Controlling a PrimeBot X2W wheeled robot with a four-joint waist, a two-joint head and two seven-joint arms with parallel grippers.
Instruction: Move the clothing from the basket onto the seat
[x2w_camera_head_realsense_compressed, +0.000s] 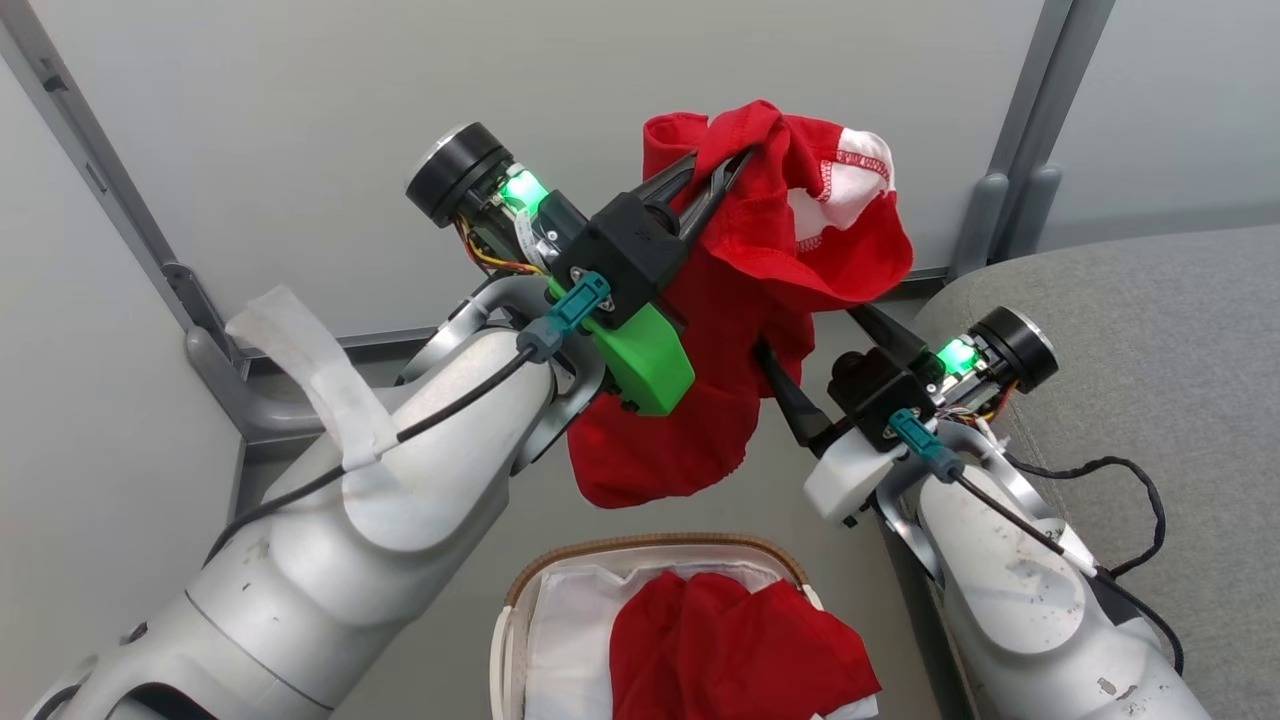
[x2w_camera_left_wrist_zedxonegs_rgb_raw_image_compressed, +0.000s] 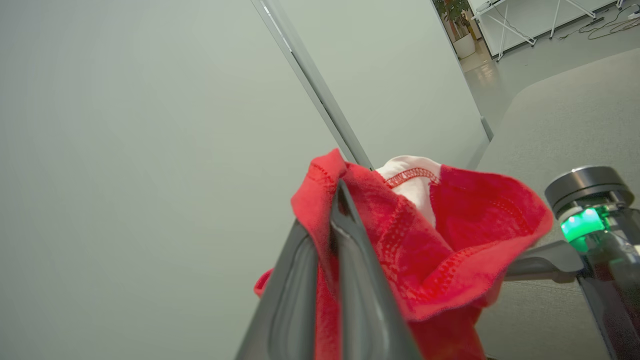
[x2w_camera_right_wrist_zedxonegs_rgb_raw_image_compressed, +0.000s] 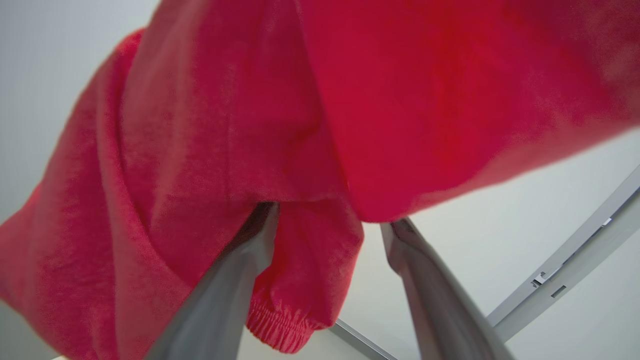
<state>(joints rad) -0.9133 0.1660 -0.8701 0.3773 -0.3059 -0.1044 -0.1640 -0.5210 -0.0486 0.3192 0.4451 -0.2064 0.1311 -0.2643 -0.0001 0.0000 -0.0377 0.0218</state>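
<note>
One red garment (x2w_camera_head_realsense_compressed: 700, 420) with white trim hangs in the air above the basket, pinched at its top by my left gripper (x2w_camera_head_realsense_compressed: 738, 165), which is shut on it. In the left wrist view the shut fingers (x2w_camera_left_wrist_zedxonegs_rgb_raw_image_compressed: 350, 260) rise through the bunched red garment (x2w_camera_left_wrist_zedxonegs_rgb_raw_image_compressed: 450, 240). My right gripper (x2w_camera_head_realsense_compressed: 815, 340) stands open just right of the hanging cloth, its tips under the folds. In the right wrist view the garment (x2w_camera_right_wrist_zedxonegs_rgb_raw_image_compressed: 225, 125) drapes over my open right gripper (x2w_camera_right_wrist_zedxonegs_rgb_raw_image_compressed: 330, 227), a cuff hanging between the fingers. A second red garment (x2w_camera_head_realsense_compressed: 730, 650) lies in the white basket (x2w_camera_head_realsense_compressed: 520, 590). The grey seat (x2w_camera_head_realsense_compressed: 1150, 350) is at right.
Pale partition panels with grey metal posts (x2w_camera_head_realsense_compressed: 1030, 150) stand close behind the arms. A black cable (x2w_camera_head_realsense_compressed: 1130, 480) loops off my right forearm over the seat's edge. Far off in the left wrist view are a plant (x2w_camera_left_wrist_zedxonegs_rgb_raw_image_compressed: 457, 20) and white table legs.
</note>
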